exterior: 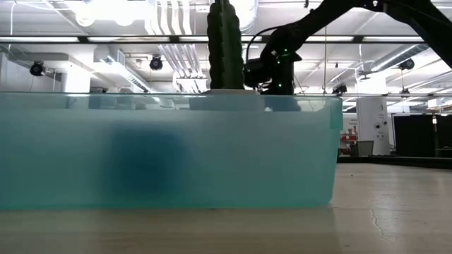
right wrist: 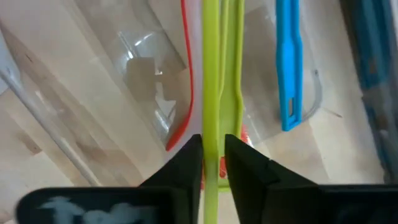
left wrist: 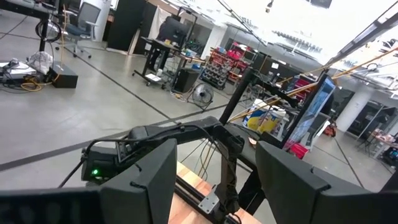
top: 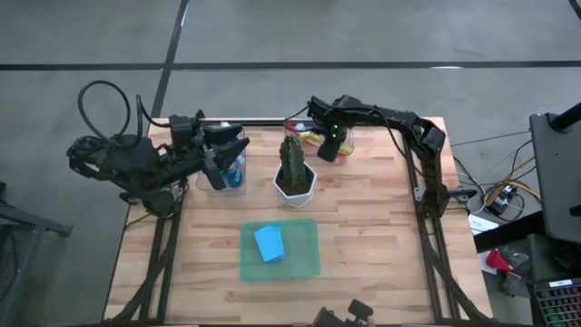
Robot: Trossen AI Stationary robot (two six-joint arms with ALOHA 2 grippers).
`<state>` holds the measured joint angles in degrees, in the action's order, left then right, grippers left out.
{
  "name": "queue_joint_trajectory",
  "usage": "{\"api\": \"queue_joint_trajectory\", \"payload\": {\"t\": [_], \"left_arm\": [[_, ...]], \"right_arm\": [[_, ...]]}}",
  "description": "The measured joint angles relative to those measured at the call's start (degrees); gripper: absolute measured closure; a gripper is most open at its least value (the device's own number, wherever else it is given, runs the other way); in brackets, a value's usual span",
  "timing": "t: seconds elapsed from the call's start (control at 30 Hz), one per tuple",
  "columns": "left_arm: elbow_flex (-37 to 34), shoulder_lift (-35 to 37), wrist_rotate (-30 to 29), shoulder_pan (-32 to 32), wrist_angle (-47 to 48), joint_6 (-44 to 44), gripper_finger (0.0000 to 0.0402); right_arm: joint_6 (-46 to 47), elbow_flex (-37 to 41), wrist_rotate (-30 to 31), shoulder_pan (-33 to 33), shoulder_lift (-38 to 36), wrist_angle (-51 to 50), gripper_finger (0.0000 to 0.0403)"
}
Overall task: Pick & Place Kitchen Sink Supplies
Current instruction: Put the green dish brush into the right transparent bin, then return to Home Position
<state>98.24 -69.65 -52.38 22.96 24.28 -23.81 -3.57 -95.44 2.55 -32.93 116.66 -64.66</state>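
My right gripper (top: pixel 333 142) hangs over a clear container (top: pixel 338 145) at the table's far side and is shut on a yellow brush (right wrist: pixel 211 74). A pink brush (right wrist: pixel 186 81) and a blue brush (right wrist: pixel 290 62) lie in the same container. My left gripper (top: pixel 224 151) is open at the far left, above a clear container with a blue soap bottle (top: pixel 233 173); nothing shows between its fingers (left wrist: pixel 149 180). A light-blue sponge (top: pixel 269 243) lies in the green see-through tray. The cactus (top: pixel 294 168) stands between the two containers. My right gripper pinches the yellow brush's thin handle (right wrist: pixel 211 140) between its two fingers (right wrist: pixel 186 165), coming from above and pointing down. The handle runs on ahead of the fingers into the clear container (right wrist: pixel 124 74). Whether the brush's far end rests on the container's bottom I cannot tell.
In the low view the green tray's wall fills the foreground, with the cactus (exterior: pixel 224 42) and my right gripper (exterior: pixel 272 67) behind it. Bare wooden table (top: pixel 381 227) lies to the right of and in front of the tray. The room behind holds racks and desks.
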Motion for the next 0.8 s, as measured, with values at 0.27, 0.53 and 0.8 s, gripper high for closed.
{"api": "queue_joint_trajectory", "payload": {"t": [0.27, 0.53, 0.8], "left_arm": [[0.0, 0.0, 0.0, 0.0, 0.2, 0.0, 0.0191], [0.0, 0.0, -0.8, 0.0, 0.2, 1.5, 0.0191], [0.0, 0.0, -1.7, -1.7, 0.2, 3.8, 0.0199]], "right_arm": [[0.1, -2.0, 0.4, 0.0, -3.4, 0.3, 0.0249], [5.1, -7.4, 0.9, -0.1, -12.7, -0.9, 0.0208], [9.2, -10.2, 0.0, 1.7, -24.5, 3.6, 0.0249]]}}
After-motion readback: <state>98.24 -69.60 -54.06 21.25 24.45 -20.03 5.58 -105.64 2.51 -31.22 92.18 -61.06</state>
